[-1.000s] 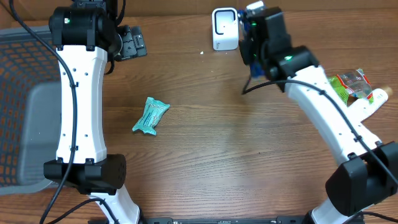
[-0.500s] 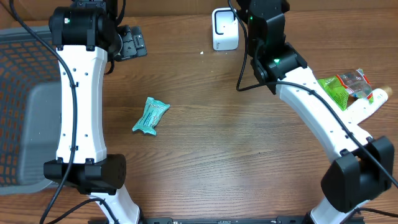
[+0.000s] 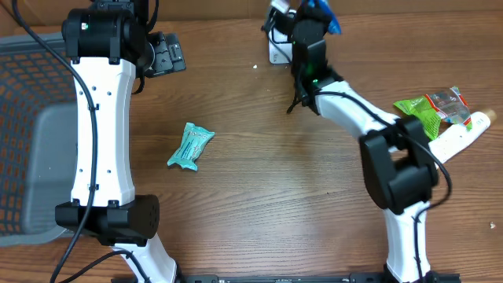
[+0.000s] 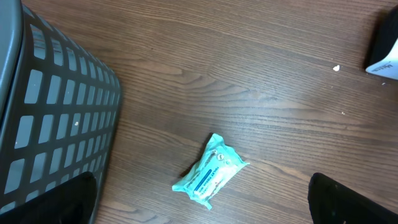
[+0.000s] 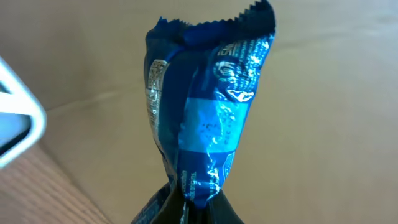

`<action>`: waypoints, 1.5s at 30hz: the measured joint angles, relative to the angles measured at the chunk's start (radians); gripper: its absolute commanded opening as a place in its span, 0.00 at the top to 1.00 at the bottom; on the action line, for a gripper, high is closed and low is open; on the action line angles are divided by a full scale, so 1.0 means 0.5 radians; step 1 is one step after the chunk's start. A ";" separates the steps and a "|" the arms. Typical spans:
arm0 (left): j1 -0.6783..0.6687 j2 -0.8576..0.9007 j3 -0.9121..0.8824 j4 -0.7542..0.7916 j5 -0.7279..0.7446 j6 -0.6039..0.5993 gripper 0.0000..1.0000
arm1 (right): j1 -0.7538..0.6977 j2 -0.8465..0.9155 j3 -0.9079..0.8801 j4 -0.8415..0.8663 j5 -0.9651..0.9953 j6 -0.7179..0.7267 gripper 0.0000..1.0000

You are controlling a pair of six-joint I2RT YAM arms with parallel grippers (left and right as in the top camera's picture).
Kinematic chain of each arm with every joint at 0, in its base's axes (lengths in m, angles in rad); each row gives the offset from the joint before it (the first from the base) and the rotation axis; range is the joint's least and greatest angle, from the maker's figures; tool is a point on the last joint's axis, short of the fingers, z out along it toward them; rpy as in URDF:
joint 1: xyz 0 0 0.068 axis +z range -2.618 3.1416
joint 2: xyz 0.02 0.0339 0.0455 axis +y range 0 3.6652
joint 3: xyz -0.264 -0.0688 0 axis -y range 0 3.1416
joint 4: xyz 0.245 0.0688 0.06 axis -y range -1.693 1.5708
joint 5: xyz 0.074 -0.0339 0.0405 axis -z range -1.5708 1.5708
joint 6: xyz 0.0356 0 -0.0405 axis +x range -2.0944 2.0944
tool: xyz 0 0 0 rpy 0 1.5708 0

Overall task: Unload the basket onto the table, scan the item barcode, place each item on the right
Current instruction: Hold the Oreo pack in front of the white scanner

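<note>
**Overhead view.** You see a wooden worktop [image 3: 259, 196] with an arm on each side. The right end effector [image 3: 311, 22] is up at the far edge of the worktop, shut on a blue packet [image 3: 324, 14] that sticks out beyond it. A white scanner [image 3: 275, 49] stands just beside that end effector, on the side toward the left arm. The left end effector [image 3: 165, 53] is also near the far edge, with its jaws spread wide and nothing in them. A mesh basket [image 3: 23, 118] fills the worktop edge to its outer side. Nearer you than the left end effector lies a teal packet [image 3: 190, 146]. A broad stretch of bare wood separates it from the right arm. Green packets [image 3: 428, 110] and a white tube [image 3: 464, 135] lie together, at the right edge.

**Left wrist view.** Both dark fingertips [image 4: 74, 199] sit in the bottom corners, far apart, touching nothing. The teal packet is between and just ahead of them. The basket wall is at the left, and a corner of the scanner is at the top right.

**Right wrist view.** The blue packet stands upright, pinched at its lower end by the closed fingers [image 5: 155, 208]. The scanner's white edge shows at the left.
</note>
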 measured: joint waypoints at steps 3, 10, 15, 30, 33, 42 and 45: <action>0.000 0.000 0.000 -0.001 0.000 0.000 0.00 | -0.011 0.092 0.000 0.046 -0.090 -0.084 0.96; 0.000 0.000 0.000 -0.001 0.000 0.000 0.00 | -0.087 0.173 0.000 0.167 -0.288 -0.150 0.96; 0.000 0.000 0.000 -0.001 0.000 0.000 0.00 | -0.146 0.173 0.000 0.179 -0.414 -0.151 0.96; 0.000 0.000 0.000 -0.001 0.000 0.000 0.00 | -0.170 0.173 0.000 0.090 -0.588 0.352 0.96; 0.000 0.000 0.000 0.000 0.000 0.000 0.00 | -0.174 0.173 0.000 0.015 -0.620 0.369 0.96; 0.000 0.000 0.000 -0.001 0.000 0.000 0.00 | -0.208 0.173 0.000 -0.075 -0.632 0.211 0.96; 0.000 0.000 0.000 -0.001 0.000 0.000 0.00 | -0.209 0.174 0.000 -0.080 -0.633 0.153 0.96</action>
